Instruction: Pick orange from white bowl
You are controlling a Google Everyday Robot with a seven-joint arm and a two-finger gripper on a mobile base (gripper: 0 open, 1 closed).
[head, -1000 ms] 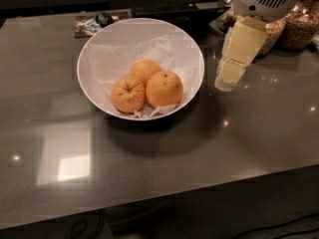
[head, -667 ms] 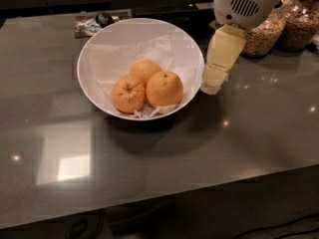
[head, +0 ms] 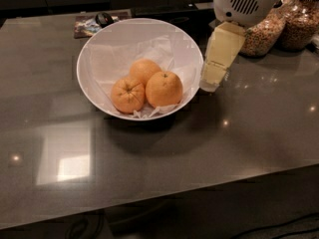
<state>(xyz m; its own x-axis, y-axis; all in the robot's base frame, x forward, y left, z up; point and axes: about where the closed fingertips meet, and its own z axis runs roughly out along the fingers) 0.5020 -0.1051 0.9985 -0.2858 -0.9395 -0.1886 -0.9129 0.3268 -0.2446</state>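
A wide white bowl [head: 99,44] lined with crumpled white paper sits on the dark grey table. Three oranges lie in it. The orange [head: 164,88], the largest, round and smooth with a tiny dark stem dot, is at the front right. A smaller orange with star-like creases [head: 127,95] is at the front left, and a plain one [head: 144,69] sits behind them. My gripper [head: 212,81] hangs from the white arm at the upper right, just outside the bowl's right rim, above the table.
Two glass jars of grains [head: 291,24] stand at the back right behind the arm. A small dark object on a card [head: 97,21] lies behind the bowl. The table's front edge [head: 199,190] runs across the lower part of the view.
The gripper has moved left, from over the table right of the bowl to right beside the bowl's right rim. The oranges and bowl have not moved.
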